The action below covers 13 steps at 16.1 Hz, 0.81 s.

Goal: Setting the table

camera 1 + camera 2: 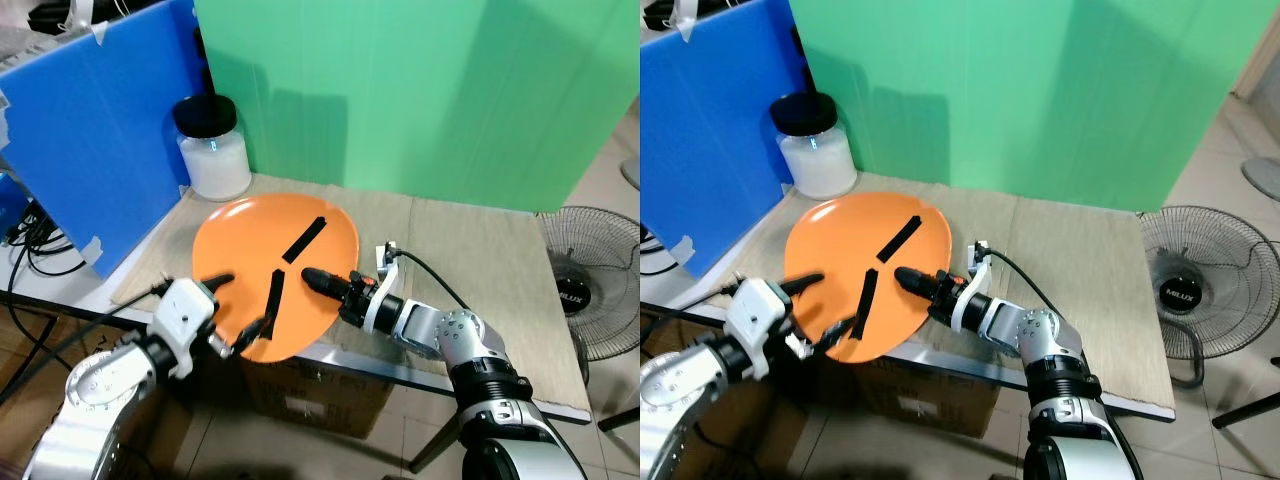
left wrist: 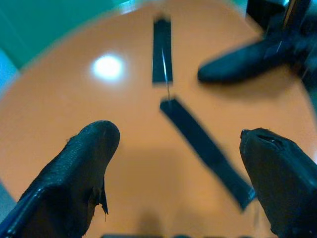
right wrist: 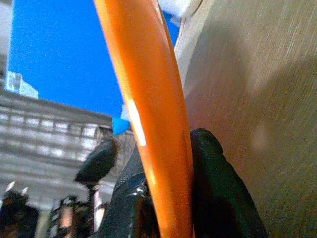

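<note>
The right gripper pinches the tilted orange plate above the worktop, the left gripper spread wide at its near rim.

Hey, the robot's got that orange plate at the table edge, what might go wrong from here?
The right tool pinches only the rim of the orange plate, which tilts and overhangs the near edge of the table; it may slip and drop to the floor. The left tool stands open around the near rim, so it would not catch it. Swinging the plate back might knock the white jar.
</note>
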Tool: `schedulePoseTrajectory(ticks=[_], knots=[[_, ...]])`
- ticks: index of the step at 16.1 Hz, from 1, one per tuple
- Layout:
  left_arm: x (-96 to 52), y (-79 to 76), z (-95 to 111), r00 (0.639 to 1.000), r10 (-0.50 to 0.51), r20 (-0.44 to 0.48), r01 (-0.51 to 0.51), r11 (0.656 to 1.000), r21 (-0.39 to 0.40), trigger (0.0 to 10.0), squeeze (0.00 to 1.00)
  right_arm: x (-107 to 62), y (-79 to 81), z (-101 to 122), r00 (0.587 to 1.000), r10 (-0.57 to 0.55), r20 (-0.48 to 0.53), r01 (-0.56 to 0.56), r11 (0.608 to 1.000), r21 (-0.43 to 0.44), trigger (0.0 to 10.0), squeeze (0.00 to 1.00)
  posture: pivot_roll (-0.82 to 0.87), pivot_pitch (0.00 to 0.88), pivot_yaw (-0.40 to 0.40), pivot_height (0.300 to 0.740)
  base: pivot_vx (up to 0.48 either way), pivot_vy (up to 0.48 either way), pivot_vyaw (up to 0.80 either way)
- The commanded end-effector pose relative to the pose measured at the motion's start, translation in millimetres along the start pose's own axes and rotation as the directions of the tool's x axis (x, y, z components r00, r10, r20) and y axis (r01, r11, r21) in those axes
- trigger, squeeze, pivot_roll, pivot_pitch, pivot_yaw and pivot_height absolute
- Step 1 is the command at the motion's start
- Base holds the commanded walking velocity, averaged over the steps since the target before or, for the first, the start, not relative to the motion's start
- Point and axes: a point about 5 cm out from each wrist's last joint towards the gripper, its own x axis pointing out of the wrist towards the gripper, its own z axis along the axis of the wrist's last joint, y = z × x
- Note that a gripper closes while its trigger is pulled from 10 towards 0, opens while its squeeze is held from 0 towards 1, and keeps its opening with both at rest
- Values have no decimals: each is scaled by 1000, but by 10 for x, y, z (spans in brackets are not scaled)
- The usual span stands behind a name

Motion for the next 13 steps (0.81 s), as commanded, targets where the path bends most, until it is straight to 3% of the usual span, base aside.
schedulePoseTrajectory(ticks=[1, 3, 4, 5, 6, 7, 8, 9, 10, 13], knots=[[-20, 25, 134, 999, 34, 43, -35, 999, 7, 10000, 0, -28, 118, 181, 998, 29, 60, -27, 999, -39, 0, 0, -37, 0, 37, 740, 0, 0, 0], [-23, -41, 375, 989, 52, 138, -49, 998, -27, 10000, 0, -117, 205, 326, 992, 32, 120, -23, 997, -74, 0, 0, -42, 0, 40, 740, 0, 0, 0], [-31, -70, 462, 983, 77, 165, -73, 997, -29, 10000, 925, -188, 260, 394, 989, 29, 145, -14, 994, -105, 0, 0, -45, 0, 41, 740, 0, 0, 0], [-50, -87, 541, 974, 126, 188, -121, 992, -35, 10000, 855, -278, 312, 449, 987, 16, 163, 9, 988, -154, 0, 0, -48, 0, 42, 740, 0, 0, 0], [-71, -75, 604, 956, 203, 213, -197, 979, -49, 10000, 580, -379, 378, 509, 981, 19, 191, 23, 976, -217, 0, 0, -51, 0, 48, 740, 0, 0, 0], [-94, -64, 640, 940, 260, 222, -250, 966, -73, 10000, 0, -458, 441, 557, 973, 39, 226, 19, 969, -248, 0, 0, -53, 0, 50, 740, 0, 0, 0], [-125, -43, 607, 920, 346, 184, -335, 938, -88, 10000, 0, -593, 503, 618, 965, 29, 260, 45, 961, -274, 10000, 0, -52, 0, 52, 740, 0, 0, 0], [-150, -39, 476, 901, 424, 95, -419, 905, -65, 10000, 0, -750, 563, 659, 955, 16, 295, 87, 939, -333, 10000, 0, -51, 0, 53, 740, 0, 0, 0], [-156, -66, 430, 895, 441, 71, -438, 897, -54, 10000, 0, -828, 618, 669, 945, 32, 325, 98, 921, -376, 10000, 0, -53, 0, 55, 740, 0, 0, 0], [-137, -127, 495, 855, 514, 70, -505, 855, -116, 10000, 0, -1078, 746, 648, 892, 38, 450, 159, 906, -393, 10000, 0, -58, 0, 63, 740, 0, 0, -744]])
